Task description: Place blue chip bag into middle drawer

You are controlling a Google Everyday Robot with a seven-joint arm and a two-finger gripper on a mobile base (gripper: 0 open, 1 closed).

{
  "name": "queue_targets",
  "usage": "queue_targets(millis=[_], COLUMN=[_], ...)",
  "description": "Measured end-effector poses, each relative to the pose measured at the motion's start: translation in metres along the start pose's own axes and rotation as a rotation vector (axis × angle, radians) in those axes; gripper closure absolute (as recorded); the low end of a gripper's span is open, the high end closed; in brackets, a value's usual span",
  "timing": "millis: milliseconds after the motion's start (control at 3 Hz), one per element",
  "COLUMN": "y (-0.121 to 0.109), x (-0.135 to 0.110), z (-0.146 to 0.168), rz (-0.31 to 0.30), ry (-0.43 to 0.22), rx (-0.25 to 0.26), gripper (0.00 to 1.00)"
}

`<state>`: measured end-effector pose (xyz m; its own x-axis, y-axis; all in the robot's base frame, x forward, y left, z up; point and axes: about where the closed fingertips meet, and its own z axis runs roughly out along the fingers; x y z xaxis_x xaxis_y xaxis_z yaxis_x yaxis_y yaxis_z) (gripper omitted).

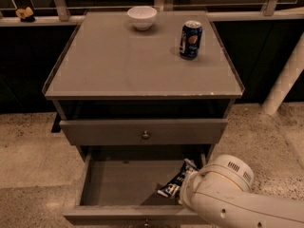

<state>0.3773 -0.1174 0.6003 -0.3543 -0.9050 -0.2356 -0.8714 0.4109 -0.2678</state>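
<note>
The middle drawer (118, 182) is pulled open, the lower of the two grey drawers, its front edge at the bottom of the camera view. The blue chip bag (178, 179) is a dark-blue crumpled bag with white lettering; it hangs tilted from my gripper over the drawer's right part. My white arm comes in from the bottom right, and its wrist covers the gripper (186, 190), which sits right at the bag's lower right end. The bag's lower right end is hidden behind the arm.
A white bowl (142, 17) and an upright blue soda can (190, 39) stand on the cabinet top (133, 61). The upper drawer (142, 131) is shut, with a round knob. A white post (285, 82) stands at right on speckled floor.
</note>
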Motion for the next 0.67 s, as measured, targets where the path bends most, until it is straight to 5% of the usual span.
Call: queue_targets(millis=[333,667], y=[-0.026,-0.026], x=[-0.0179,-0.0179], z=[0.0507,0.0507], rz=[0.075,0.075], ry=[-0.042,-0.042], rx=[0.028,0.028], gripper=[1.0,1.0])
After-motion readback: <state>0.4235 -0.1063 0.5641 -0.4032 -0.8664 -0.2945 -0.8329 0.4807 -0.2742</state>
